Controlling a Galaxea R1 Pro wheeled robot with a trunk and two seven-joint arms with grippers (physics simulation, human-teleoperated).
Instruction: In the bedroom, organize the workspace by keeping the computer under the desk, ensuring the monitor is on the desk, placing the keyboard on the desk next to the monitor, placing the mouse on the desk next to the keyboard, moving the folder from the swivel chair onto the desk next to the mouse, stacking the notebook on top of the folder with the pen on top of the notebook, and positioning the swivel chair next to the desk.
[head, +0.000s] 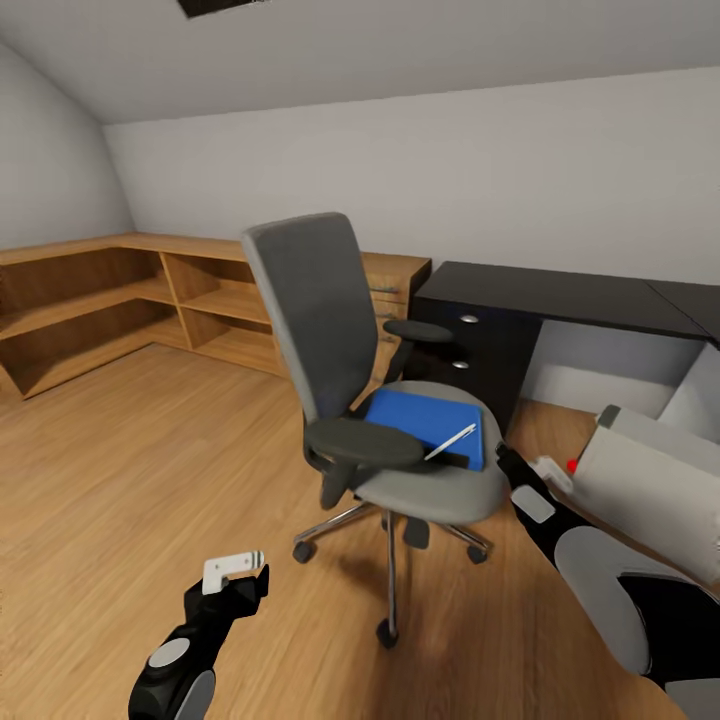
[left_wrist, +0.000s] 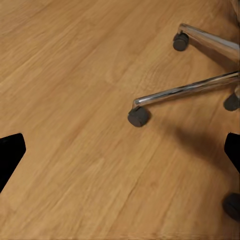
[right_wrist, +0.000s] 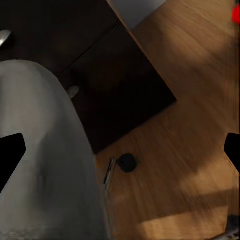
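Note:
The swivel chair (head: 340, 330), grey with black armrests, stands mid-room on the wood floor. On its seat lies the blue folder (head: 425, 425) with the white pen (head: 450, 442) across its near corner. The black desk (head: 560, 290) runs along the back right wall. The silver-grey computer (head: 650, 485), with a red light, stands on the floor at right. In the right wrist view a small black chair caster stands on the floor by the desk pedestal. My right gripper (head: 520, 475) is open beside the seat's right edge. My left gripper (head: 235, 575) hangs open, low, left of the chair base (left_wrist: 185, 90). Monitor, keyboard and notebook are out of view.
Light wooden low shelving (head: 120, 300) lines the left and back walls. The chair's chrome spokes and casters (head: 388, 632) spread over the floor between my arms. Open wood floor (head: 130, 480) lies to the left.

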